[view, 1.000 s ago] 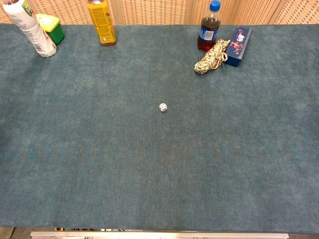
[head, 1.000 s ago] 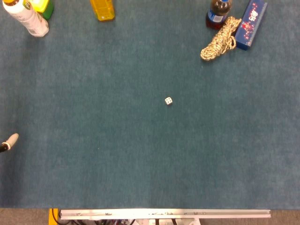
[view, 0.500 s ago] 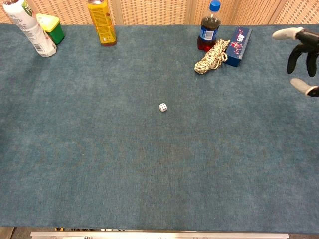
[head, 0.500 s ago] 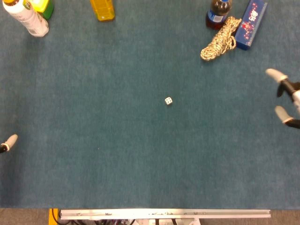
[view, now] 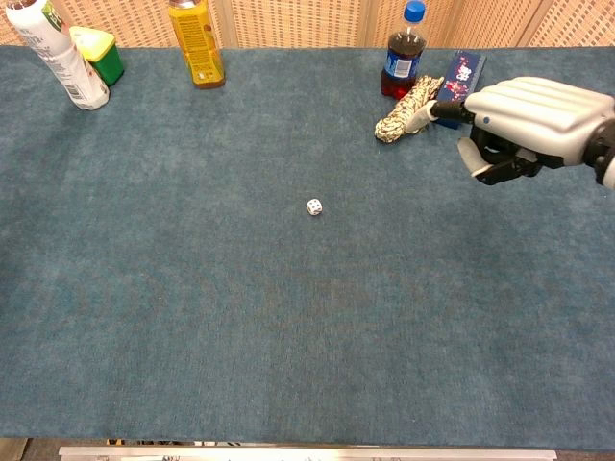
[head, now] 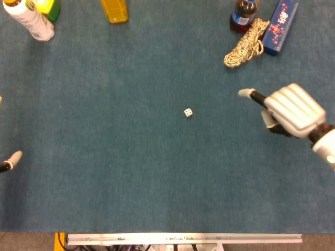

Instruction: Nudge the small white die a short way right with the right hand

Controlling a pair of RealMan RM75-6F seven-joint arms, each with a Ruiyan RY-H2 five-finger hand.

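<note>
Small white die (head: pixel 188 112) sits alone on the blue mat (head: pixel 131 172), well apart from right hand (head: pixel 291 111) and on its left side, roughly level w/ it. Right hand holds nothing: one finger stretched toward die, rest curled under, above mat. Judgement: push must go rightward, so hand needs to cross past die and contact its far (left) face first. Left hand (head: pixel 9 159) only a fingertip at frame edge, further off; state can't tell. Rope coil (head: pixel 244 46) lies beyond right hand.
</note>
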